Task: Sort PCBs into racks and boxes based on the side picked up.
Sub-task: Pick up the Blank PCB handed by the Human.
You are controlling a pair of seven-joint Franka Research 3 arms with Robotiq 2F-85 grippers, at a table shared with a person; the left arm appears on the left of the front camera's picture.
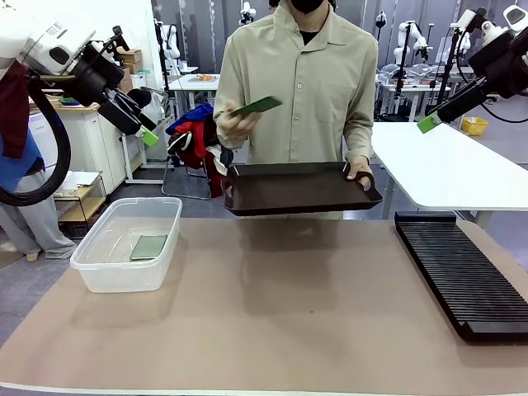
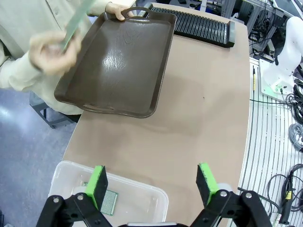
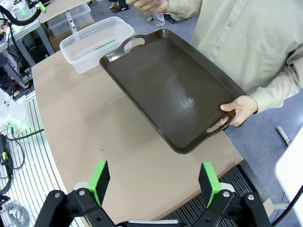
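Two sets of jaws open and raised above the worktop (image 1: 289,330)

We see one PCB (image 1: 149,247) lying flat on the floor of the clear box (image 1: 89,266), which sits at about 9 o'clock on the worktop; the second PCB (image 1: 256,106) is pinched, tilted, in the person's hand (image 1: 233,124) at 12 o'clock, above the brown tray (image 1: 297,188). The person's other hand (image 1: 360,172) grips the tray's handle at its 3 o'clock end, holding it at the worktop's far edge. The black rack (image 1: 462,272) lies along the 3 o'clock side. The left jaws stand wide apart and empty at 10 o'clock, looking down over the box, and the right jaws gape just as wide and empty at 2 o'clock, above the rack's end
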